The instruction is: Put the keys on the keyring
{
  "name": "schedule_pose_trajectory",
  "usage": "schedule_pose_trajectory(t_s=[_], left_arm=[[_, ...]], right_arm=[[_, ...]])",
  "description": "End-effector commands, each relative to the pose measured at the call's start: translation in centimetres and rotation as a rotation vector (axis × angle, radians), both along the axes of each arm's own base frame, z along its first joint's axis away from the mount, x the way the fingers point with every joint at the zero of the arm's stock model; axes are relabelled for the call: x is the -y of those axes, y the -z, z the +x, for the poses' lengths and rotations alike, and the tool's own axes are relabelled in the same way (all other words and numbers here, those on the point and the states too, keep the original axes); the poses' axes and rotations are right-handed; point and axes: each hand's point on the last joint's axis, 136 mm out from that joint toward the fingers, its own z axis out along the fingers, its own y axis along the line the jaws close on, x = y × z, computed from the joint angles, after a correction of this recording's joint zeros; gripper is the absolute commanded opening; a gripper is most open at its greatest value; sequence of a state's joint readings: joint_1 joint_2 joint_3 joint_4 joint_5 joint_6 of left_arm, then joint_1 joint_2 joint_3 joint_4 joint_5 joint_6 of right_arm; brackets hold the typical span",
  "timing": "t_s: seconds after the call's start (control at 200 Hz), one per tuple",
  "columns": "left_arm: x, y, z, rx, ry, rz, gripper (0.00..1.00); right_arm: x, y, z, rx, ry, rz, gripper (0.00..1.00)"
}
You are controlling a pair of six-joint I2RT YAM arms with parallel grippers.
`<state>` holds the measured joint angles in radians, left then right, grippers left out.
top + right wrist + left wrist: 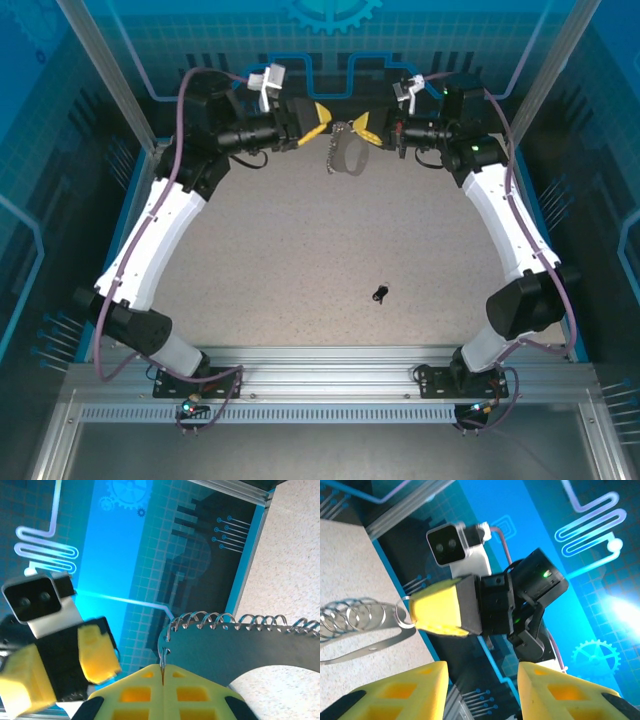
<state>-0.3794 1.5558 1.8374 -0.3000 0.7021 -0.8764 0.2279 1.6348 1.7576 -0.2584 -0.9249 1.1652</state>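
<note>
The keyring [347, 153], a flat grey oval loop with a row of silvery rings along one side, hangs above the far middle of the table. My right gripper [361, 126] is shut on one end ring of it; in the right wrist view the yellow fingers [163, 669] pinch that ring edge-on, with the grey loop [225, 647] just beyond. My left gripper [318, 116] faces it from the left, close by and apart from it. Its jaws [481, 674] stand open with nothing between them. The keys [381, 293], a tiny dark cluster, lie on the table in the near middle.
The speckled table [300, 250] is walled by blue printed panels at the back and sides. An aluminium rail [320, 385] carries both arm bases along the near edge. In the left wrist view the keyring's rings [355, 615] hang beside the right gripper's yellow fingers [437, 611].
</note>
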Motion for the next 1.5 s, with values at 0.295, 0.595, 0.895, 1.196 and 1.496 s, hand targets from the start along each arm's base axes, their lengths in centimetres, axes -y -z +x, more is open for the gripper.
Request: schedule_pose_trajectory(t_s=[0.295, 0.595, 0.895, 1.196, 1.496], left_arm=[[2.8, 2.8, 0.9, -0.094, -0.025, -0.044, 0.40], [2.9, 5.4, 2.0, -0.198, -0.080, -0.026, 0.40], [2.9, 6.5, 3.6, -0.258, -0.138, -0.053, 0.41], [3.2, 6.0, 5.4, -0.249, -0.177, -0.097, 0.41], [3.4, 6.0, 6.3, -0.240, -0.193, -0.105, 0.37]], right_arm=[[0.3, 0.6, 1.0, -0.081, 0.057, 0.070, 0.00], [0.5, 0.3, 1.1, -0.073, 0.083, 0.087, 0.00], [0.1, -0.2, 0.9, -0.062, 0.076, 0.102, 0.00], [-0.2, -0.3, 0.6, -0.061, 0.068, 0.113, 0.00], [-0.4, -0.4, 0.5, -0.060, 0.057, 0.118, 0.00]])
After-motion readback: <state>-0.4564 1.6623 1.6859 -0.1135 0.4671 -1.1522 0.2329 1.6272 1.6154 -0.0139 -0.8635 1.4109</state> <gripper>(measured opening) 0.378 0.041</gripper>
